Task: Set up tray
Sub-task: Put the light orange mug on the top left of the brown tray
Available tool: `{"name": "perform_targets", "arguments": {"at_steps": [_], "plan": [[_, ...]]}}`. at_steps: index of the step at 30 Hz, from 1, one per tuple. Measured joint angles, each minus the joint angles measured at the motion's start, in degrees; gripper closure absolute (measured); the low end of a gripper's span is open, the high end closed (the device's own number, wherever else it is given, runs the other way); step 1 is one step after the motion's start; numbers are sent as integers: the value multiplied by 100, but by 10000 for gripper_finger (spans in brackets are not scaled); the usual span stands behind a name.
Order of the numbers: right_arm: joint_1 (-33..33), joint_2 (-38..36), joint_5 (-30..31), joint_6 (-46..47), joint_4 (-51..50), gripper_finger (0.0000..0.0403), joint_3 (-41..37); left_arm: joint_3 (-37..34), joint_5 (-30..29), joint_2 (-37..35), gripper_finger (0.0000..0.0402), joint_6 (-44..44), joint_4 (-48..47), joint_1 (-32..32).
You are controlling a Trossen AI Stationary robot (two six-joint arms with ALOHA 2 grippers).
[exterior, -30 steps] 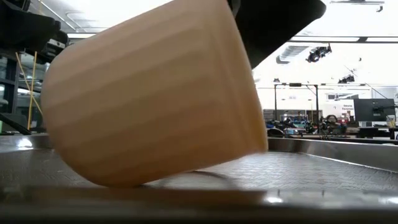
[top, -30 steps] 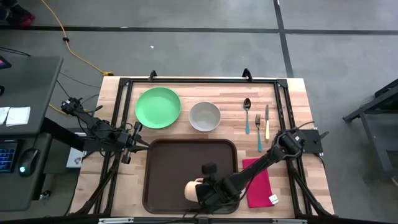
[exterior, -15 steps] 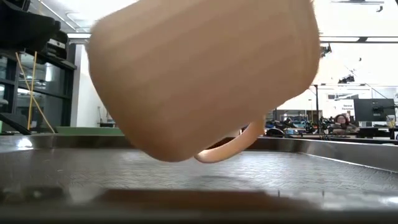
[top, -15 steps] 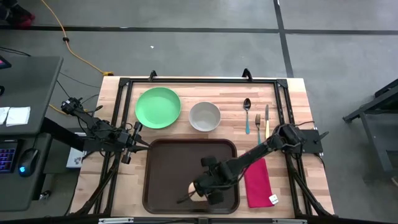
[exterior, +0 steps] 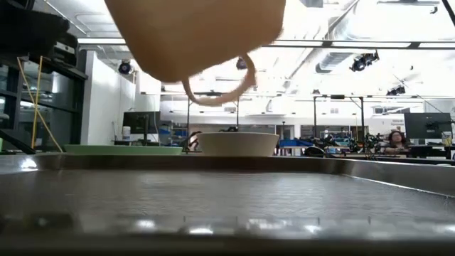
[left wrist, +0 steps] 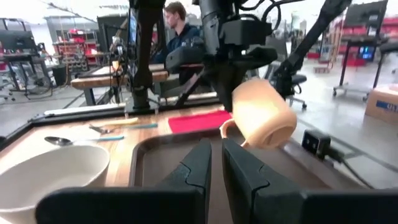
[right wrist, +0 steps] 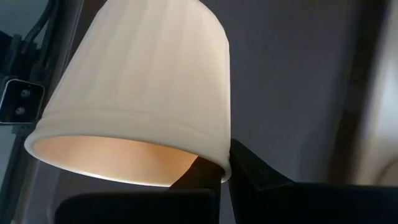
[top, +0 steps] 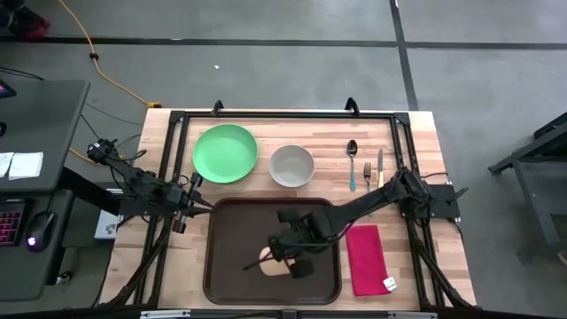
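Note:
A beige ribbed mug [top: 271,263] with a loop handle [exterior: 217,89] hangs over the dark brown tray [top: 230,230], with my right gripper [top: 285,255] shut on it. The low view shows the mug [exterior: 192,35] high above the tray floor [exterior: 227,206]. My left gripper [top: 197,206] waits level at the tray's far left corner. Its fingers [left wrist: 205,162] are slightly open, with nothing between them. My right gripper holds the mug by its rim [right wrist: 219,167], one finger inside the mouth and one outside. The fingers come from above, slanting down from the table's right. The mug [left wrist: 258,115] hangs tilted and clear of the tray, its mouth toward the gripper and its handle low.
Along the far side lie a green plate [top: 225,152], a white bowl [top: 291,165], a spoon [top: 352,164], a fork [top: 368,186] and a knife [top: 380,173]. A red napkin [top: 366,257] lies right of the tray. A person [left wrist: 177,25] sits beyond the table.
My right gripper has risen and gone toward the table's far edge, staying shut on the mug. The mug, which leaned on the tray floor a second ago, now hangs clear of it.

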Motion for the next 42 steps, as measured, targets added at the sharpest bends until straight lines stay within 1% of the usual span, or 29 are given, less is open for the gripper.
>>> {"name": "perform_targets", "arguments": {"at_steps": [3, 8, 17, 24, 32, 37, 42], "plan": [[-42, 0, 57, -443, -147, 402, 268, 0, 9, -2, 330, -50, 96, 0], [-67, -2, 125, -1233, -234, 402, 548, 0, 14, 0, 330, -434, 125, -1], [-69, -4, 606, -2706, -520, 403, 584, 7, 20, 0, 330, -903, 132, -1], [-65, -6, 1133, -3702, -520, 403, 582, 13, 17, 0, 330, -1006, 134, -1], [-52, -4, 1860, -4669, -386, 403, 582, 15, -29, 0, 330, -2049, 137, -1], [33, -4, 2468, -5409, -124, 403, 582, 15, -36, 0, 330, -2550, 139, 0], [108, -4, 2693, -5954, 276, 403, 582, 15, -40, 0, 330, -2895, 139, 1]]}}
